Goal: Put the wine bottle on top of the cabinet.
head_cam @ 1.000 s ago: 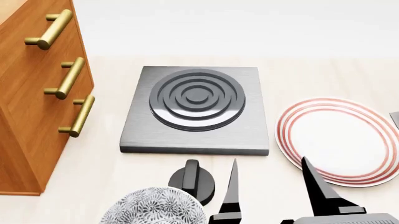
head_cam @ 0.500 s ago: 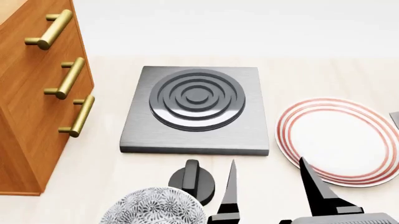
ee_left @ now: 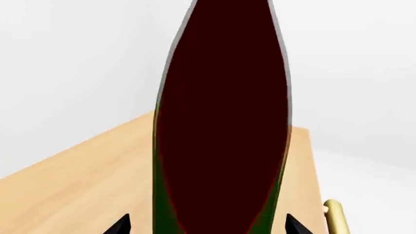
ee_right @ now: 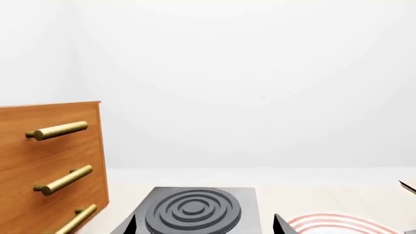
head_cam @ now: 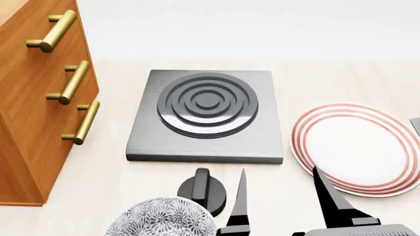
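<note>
Since a second ago, only the right gripper (head_cam: 279, 196) has shifted in the head view, its two black pointed fingers edging slightly left and up over the pale tabletop (head_cam: 341, 78); everything else lies as it did. Its fingers stand apart with nothing between them.

From the left wrist view, the tall dark green glass wine bottle (ee_left: 224, 122) fills the middle of the picture, standing upright between the two black fingertips of the left gripper (ee_left: 206, 225). Whether those tips actually press on the glass cannot be told. Behind the bottle lies the flat light-wood top of the large orange-brown wooden cabinet (ee_left: 85, 180), with one brass-coloured bar handle (ee_left: 336, 217) showing at its edge.

On the table, the head view shows the cabinet's drawer front at far left, a square grey metal hob with dark concentric rings (head_cam: 206, 115) just beside it, a white plate with red rim stripes (head_cam: 357, 147) to the right, a black round knob (head_cam: 202, 189), and a grey floral-patterned bowl (head_cam: 161, 216) nearest the robot.
</note>
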